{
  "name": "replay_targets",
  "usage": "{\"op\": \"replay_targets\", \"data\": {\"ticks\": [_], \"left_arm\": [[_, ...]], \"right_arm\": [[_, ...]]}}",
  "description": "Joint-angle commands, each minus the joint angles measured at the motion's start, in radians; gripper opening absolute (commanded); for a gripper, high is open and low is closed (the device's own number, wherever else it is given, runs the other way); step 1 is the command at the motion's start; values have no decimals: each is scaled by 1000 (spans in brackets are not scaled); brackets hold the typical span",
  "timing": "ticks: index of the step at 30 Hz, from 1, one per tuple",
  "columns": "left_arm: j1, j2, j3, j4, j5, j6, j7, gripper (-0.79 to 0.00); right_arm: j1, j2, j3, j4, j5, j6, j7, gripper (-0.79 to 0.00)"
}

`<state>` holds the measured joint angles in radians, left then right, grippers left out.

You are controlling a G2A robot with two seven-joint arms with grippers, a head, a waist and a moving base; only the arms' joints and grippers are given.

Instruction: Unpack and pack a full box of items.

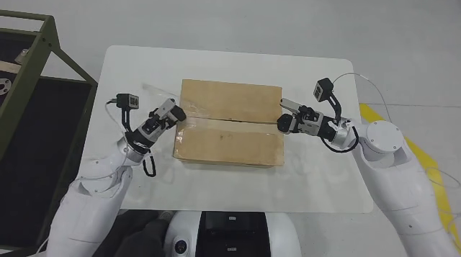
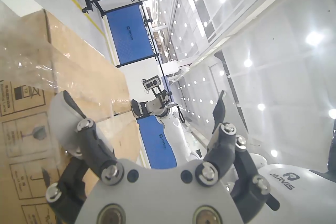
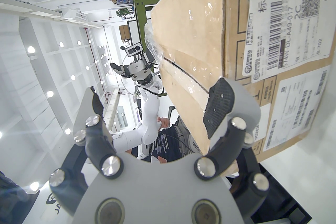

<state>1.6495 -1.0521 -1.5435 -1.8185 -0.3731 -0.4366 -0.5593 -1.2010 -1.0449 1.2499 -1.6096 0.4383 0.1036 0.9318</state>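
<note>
The closed brown cardboard box lies mid-frame on the white desk; my left jaws are released at its left end; my right jaws are released at its right end.

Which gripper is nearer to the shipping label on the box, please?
Right. The right gripper is open at the end of the box bearing the label, one finger close beside it; the left gripper is at the opposite end.

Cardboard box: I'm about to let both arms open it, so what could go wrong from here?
The clear tape covers the flap seam, so pulling may drag the cardboard box rather than open it. The crumpled tape end by the open left gripper might stick to it. The open right gripper at the opposite end could shove the box.
</note>
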Motion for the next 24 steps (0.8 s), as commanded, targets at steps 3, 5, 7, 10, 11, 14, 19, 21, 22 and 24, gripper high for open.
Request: {"op": "replay_targets", "data": {"ticks": [3,5,7,10,11,14,19,21,22,24], "left_arm": [[3,-1,8,-7,25,-4,-14,0],[7,-1,13,-11,39,-4,-24,0],[10,-1,16,-12,54,-4,-29,0],[13,-2,21,-14,71,-3,-33,0],[13,-2,24,-14,73,-2,-34,0],[10,-3,32,-21,73,1,-36,0],[5,-5,45,-40,76,4,-42,0],[7,-6,39,-43,66,-3,-33,0],[9,-6,32,-43,60,-9,-27,0],[19,-5,8,-42,31,-20,-20,0]], "right_arm": [[0,0,0,0,0,0,0,0],[0,0,0,0,0,0,0,0],[0,0,0,0,0,0,0,0],[0,0,0,0,0,0,0,0],[0,0,0,0,0,0,0,0],[0,0,0,0,0,0,0,0],[0,0,0,0,0,0,0,0],[0,0,0,0,0,0,0,0],[0,0,0,0,0,0,0,0],[0,0,0,0,0,0,0,0]]}}
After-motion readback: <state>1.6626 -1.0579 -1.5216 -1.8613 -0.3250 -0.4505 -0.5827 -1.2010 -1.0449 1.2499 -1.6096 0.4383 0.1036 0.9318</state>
